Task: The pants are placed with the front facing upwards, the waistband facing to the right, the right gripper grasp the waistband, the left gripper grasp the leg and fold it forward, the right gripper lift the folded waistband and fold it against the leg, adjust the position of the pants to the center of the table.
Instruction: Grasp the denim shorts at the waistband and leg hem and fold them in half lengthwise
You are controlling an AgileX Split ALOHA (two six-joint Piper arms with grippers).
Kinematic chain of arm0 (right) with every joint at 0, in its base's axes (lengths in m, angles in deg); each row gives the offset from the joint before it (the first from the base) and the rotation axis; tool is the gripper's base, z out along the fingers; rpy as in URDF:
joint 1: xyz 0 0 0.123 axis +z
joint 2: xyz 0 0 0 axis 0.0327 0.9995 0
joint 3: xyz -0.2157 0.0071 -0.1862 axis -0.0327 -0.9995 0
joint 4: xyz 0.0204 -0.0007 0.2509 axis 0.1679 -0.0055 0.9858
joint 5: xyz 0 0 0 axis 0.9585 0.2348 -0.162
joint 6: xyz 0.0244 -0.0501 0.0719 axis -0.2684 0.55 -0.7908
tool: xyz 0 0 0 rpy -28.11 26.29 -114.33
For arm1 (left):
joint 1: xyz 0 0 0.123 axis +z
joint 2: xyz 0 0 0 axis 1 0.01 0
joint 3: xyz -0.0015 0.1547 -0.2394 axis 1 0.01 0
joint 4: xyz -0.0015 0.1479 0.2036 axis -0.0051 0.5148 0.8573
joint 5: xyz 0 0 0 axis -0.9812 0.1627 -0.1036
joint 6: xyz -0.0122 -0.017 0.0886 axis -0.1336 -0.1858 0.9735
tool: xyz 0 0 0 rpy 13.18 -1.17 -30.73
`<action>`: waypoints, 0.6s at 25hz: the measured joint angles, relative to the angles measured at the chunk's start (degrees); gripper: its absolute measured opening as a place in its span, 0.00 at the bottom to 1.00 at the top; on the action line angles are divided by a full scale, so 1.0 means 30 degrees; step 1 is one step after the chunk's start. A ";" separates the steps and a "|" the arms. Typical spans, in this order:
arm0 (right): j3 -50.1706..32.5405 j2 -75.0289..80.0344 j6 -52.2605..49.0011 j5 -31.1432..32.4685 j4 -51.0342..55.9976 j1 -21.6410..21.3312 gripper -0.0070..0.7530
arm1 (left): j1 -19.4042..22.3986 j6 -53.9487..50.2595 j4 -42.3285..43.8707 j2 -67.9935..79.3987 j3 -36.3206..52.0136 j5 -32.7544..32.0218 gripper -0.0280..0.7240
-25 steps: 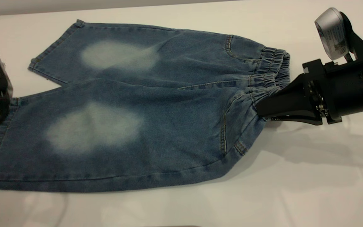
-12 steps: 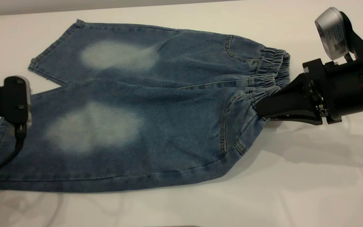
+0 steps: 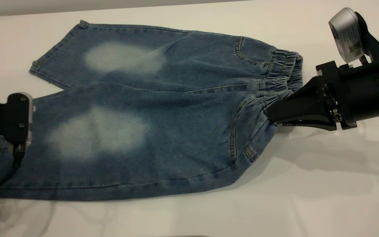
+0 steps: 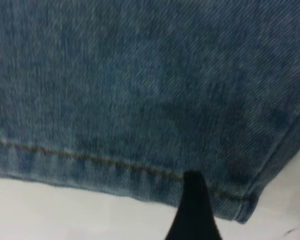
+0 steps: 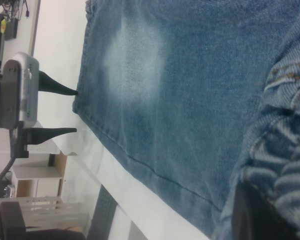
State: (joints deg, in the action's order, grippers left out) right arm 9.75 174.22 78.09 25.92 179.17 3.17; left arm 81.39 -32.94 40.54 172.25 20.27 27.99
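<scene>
We are seeing the pants (image 3: 150,112) lying flat on the white table (image 3: 308,204), waistband (image 3: 283,77) pointing right. The right hand (image 3: 271,117) is clamping the waistband's near corner, its grey cylinder (image 3: 345,34) bearing a label too small for reading. The left hand (image 5: 75,111) is waiting with fingers spread at the near leg's hem (image 4: 115,167).
</scene>
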 joint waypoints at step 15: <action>0.0000 0.0004 -0.0061 0.0016 -0.0201 -0.0017 0.06 | 0.0433 -0.0010 0.0092 0.1234 -0.0188 0.0910 0.60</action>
State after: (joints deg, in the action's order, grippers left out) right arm 9.75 174.23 77.91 25.97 178.56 3.12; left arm 82.69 -32.97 40.81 175.95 19.71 30.72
